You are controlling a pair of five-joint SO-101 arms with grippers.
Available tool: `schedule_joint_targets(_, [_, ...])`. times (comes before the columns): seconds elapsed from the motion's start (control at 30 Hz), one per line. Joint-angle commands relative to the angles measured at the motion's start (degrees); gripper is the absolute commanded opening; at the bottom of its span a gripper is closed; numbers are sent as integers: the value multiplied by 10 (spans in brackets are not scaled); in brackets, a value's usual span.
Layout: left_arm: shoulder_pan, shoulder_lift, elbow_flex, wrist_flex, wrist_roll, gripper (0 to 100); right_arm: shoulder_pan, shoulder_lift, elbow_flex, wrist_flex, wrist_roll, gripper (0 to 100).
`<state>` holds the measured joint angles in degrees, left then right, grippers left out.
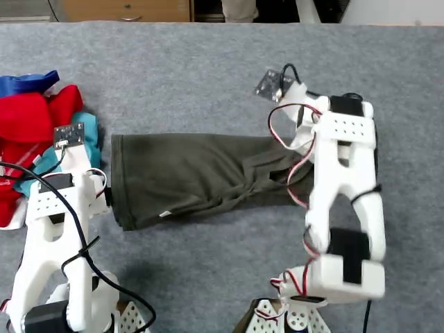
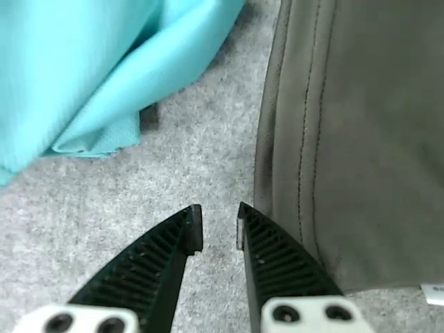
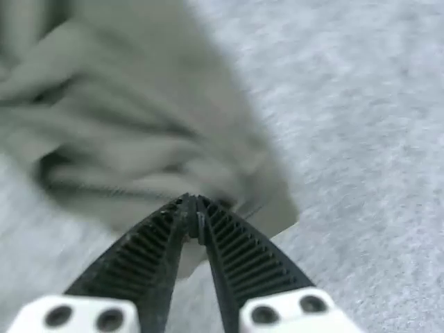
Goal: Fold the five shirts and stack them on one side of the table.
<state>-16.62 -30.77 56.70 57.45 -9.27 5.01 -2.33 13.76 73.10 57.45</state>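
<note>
Wooden drawer cabinet (image 1: 125,10) in background

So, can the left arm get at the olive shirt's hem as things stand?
Probably yes. The left gripper sits slightly open over bare table beside the hemmed edge of the olive shirt, nothing between them; the turquoise shirt lies on its other side.
</note>
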Motion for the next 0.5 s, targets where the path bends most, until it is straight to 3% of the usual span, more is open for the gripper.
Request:
schedule_joint_targets(0.0, [-5, -18, -3, -6, -3, 96, 10, -90, 68, 21, 34, 5])
schedule_joint_targets(0.27, [-5, -18, -57, -19, 0, 95, 25, -162, 240, -64, 45, 5])
schedule_joint_targets(0.47, [-1, -14, -85, -66, 38, 96, 23, -98, 247, -163, 43, 5])
